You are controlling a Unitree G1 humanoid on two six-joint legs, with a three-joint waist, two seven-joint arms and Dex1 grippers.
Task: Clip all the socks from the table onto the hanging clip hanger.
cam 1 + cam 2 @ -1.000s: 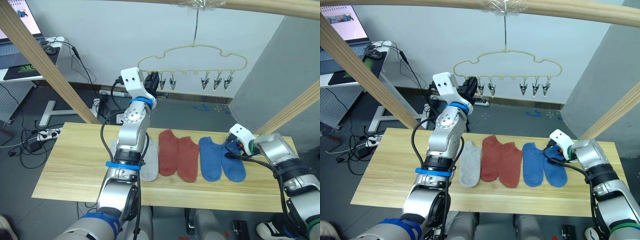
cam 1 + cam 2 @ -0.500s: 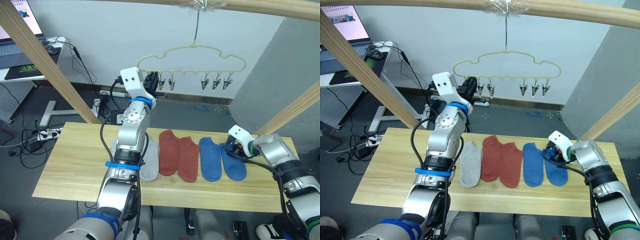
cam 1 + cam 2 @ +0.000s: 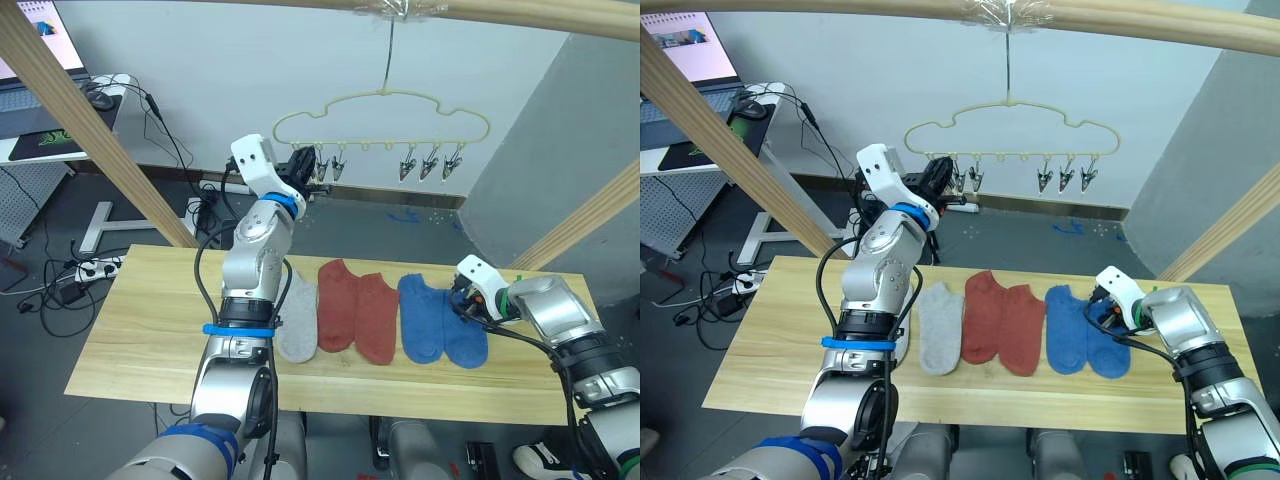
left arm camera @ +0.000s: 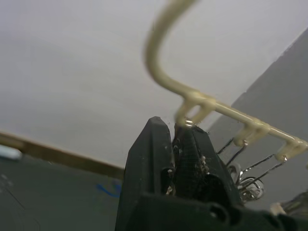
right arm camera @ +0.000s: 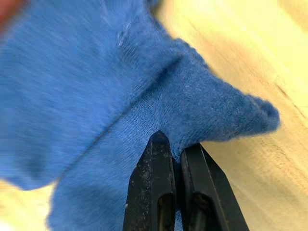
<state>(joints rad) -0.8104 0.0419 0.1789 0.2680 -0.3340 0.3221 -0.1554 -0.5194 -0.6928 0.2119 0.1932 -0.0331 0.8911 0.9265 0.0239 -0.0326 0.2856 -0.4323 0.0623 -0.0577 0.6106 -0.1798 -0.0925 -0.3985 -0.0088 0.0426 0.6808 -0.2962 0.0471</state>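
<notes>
now two blue socks (image 3: 442, 320), two rust-red (image 3: 358, 312), two grey (image 3: 297, 320); right tool (image 5: 176, 155) clamped on blue.

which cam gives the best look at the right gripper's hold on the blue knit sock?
Right wrist view: the right gripper has its black fingers shut on a pinched fold of the blue knit sock, close up. The eye views show that sock whole on the pale wood table, but the gripper hides the pinch.
</notes>
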